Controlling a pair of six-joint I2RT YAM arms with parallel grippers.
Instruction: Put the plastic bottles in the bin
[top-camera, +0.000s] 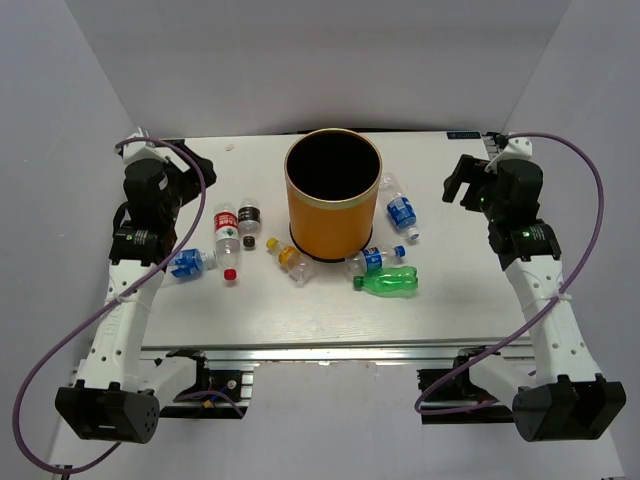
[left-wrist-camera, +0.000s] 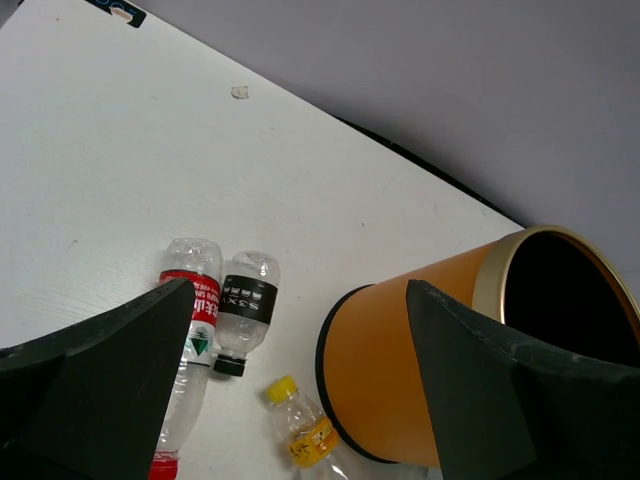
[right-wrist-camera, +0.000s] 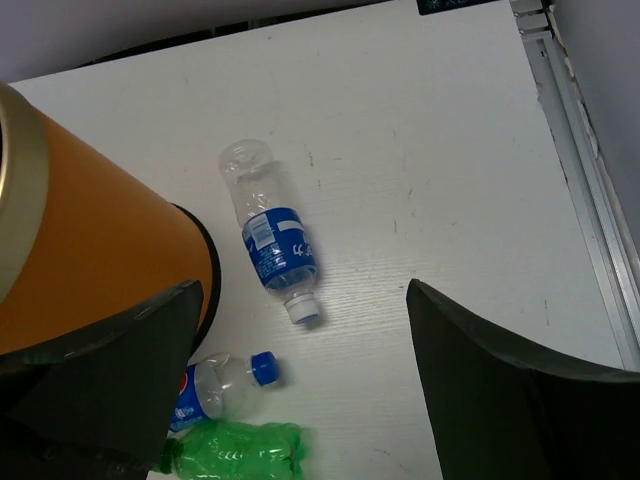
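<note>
The orange bin (top-camera: 332, 205) stands upright mid-table, its dark mouth open. Several plastic bottles lie around it. To its left are a red-labelled one (top-camera: 228, 240), a black-labelled one (top-camera: 249, 218), a blue-labelled one (top-camera: 188, 263) and a yellow-capped one (top-camera: 290, 260). To its right are a blue-labelled one (top-camera: 400, 211), a blue-capped one (top-camera: 374, 258) and a green one (top-camera: 390, 283). My left gripper (left-wrist-camera: 298, 330) hangs open to the left of the red-labelled bottle (left-wrist-camera: 195, 310) and the bin (left-wrist-camera: 420, 350). My right gripper (right-wrist-camera: 303, 300) is open to the right of the blue-labelled bottle (right-wrist-camera: 272, 245), holding nothing.
White walls close in the table at the back and sides. A metal rail (top-camera: 330, 350) runs along the near edge and another (right-wrist-camera: 580, 200) along the right edge. Purple cables loop beside both arms. A small scrap (left-wrist-camera: 239, 93) lies at the back left.
</note>
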